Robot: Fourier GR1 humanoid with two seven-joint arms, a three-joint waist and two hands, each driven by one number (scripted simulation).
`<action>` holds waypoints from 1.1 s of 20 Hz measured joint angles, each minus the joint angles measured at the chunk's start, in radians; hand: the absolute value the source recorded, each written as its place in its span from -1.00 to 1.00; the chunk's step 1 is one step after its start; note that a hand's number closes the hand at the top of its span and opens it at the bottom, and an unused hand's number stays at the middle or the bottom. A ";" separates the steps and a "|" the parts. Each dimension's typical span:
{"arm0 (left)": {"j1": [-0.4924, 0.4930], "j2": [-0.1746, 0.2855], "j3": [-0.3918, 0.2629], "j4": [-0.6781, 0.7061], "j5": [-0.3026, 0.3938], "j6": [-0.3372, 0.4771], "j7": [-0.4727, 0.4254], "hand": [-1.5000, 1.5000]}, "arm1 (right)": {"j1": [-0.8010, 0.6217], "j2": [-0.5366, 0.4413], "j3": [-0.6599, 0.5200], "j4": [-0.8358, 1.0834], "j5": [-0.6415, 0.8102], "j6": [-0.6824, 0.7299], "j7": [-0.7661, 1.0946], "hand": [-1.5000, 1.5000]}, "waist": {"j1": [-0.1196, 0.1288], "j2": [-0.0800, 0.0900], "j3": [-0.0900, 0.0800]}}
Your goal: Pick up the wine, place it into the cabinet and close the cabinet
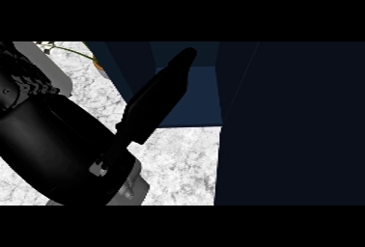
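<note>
Jo: Left hand (57,154) fills the lower left, one black mass right up at the lens. Spread or curled?
Sam: Can't tell, outline is lost. Left edge cuts it off too.
Jo: Wine (153,99)?
Sam: No bottle I can make out, just the dark hand, nearly a silhouette. Tilted above the bench (178,164), finger up-right at the cabinet (285,120) opening.
</note>
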 measured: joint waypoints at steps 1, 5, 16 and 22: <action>-0.009 0.000 0.007 -0.002 -0.001 -0.009 0.002 -1.00 | -0.004 -0.001 -0.003 -0.005 0.002 -0.008 0.009 -1.00 | -0.001 0.000 0.000; -0.026 0.000 0.011 -0.008 -0.018 -0.035 0.002 -1.00 | -0.030 -0.005 -0.012 -0.010 0.006 -0.036 0.044 -1.00 | -0.005 0.001 -0.001; 0.033 0.000 0.026 -0.057 -0.013 -0.093 -0.004 -1.00 | -0.059 -0.011 -0.021 -0.009 0.020 -0.075 0.081 -1.00 | 0.001 0.004 -0.001; 0.109 0.000 0.028 -0.081 0.009 -0.095 -0.018 -1.00 | -0.054 -0.017 -0.041 -0.011 0.036 -0.091 0.072 -1.00 | 0.002 0.007 -0.002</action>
